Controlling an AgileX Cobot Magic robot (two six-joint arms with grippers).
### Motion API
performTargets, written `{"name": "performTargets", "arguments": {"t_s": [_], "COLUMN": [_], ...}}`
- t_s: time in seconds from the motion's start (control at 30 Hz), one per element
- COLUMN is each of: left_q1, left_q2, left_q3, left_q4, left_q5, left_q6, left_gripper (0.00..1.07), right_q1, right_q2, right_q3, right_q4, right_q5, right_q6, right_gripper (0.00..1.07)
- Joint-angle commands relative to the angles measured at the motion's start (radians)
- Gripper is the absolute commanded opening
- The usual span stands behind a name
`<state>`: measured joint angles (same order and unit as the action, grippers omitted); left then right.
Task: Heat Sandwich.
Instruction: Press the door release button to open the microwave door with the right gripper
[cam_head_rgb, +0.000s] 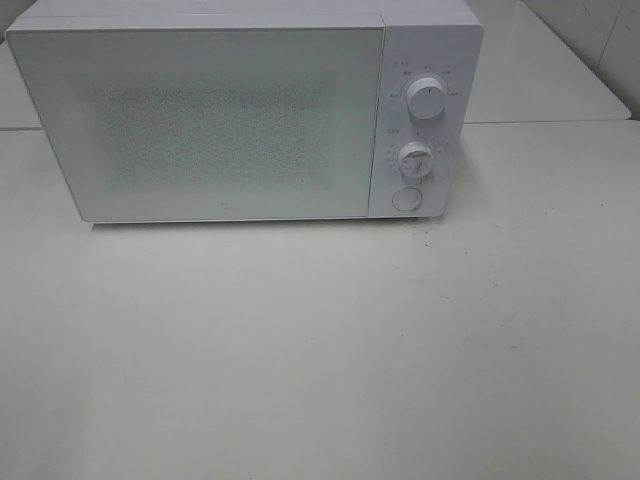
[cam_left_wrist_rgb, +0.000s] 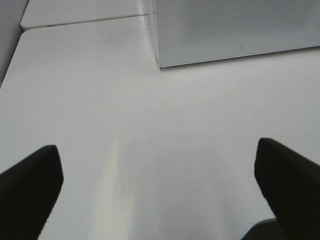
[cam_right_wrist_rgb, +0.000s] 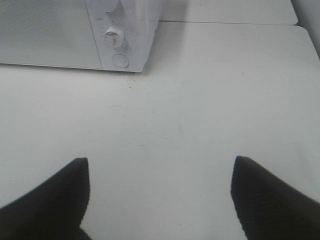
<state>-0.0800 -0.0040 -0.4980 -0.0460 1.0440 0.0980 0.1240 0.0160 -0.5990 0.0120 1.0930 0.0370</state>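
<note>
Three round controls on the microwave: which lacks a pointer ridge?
The lowest: the flat white round button, below the ridged upper white knob and middle white knob.

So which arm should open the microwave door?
Probably the right. The right gripper, open, faces the round button on the microwave; the left gripper, also open, faces the door at its far corner.
</note>
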Motion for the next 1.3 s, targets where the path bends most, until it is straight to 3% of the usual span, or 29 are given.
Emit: {"name": "performTargets", "arguments": {"t_s": [0.03, 0.23, 1.1, 1.3], "left_q1": [0.002, 0.002, 0.002, 0.002], "left_q2": [-0.027, -0.026, -0.023, -0.023], "left_q3": [0.003, 0.003, 0.003, 0.003], "left_q4": [-0.004, -0.004, -0.004, -0.004], "left_q5": [-0.016, -0.016, -0.016, -0.016], "left_q6": [0.000, 0.000, 0.000, 0.000], "left_gripper": [1.01, 1.01, 1.01, 1.01], "right_q1": [-0.048, -0.078, -0.078, -0.078], "right_q2": [-0.049, -0.046, -0.046, 0.021], "right_q3": [0.046, 0.097, 0.092, 0.054], "right_q4": [-0.012, -0.012, -0.012, -0.003], "right_q5": [-0.055, -0.055, -0.059, -0.116], "right_q6": [0.008, 0.008, 0.008, 0.011], "right_gripper": [0.75, 0.75, 0.75, 0.75]}}
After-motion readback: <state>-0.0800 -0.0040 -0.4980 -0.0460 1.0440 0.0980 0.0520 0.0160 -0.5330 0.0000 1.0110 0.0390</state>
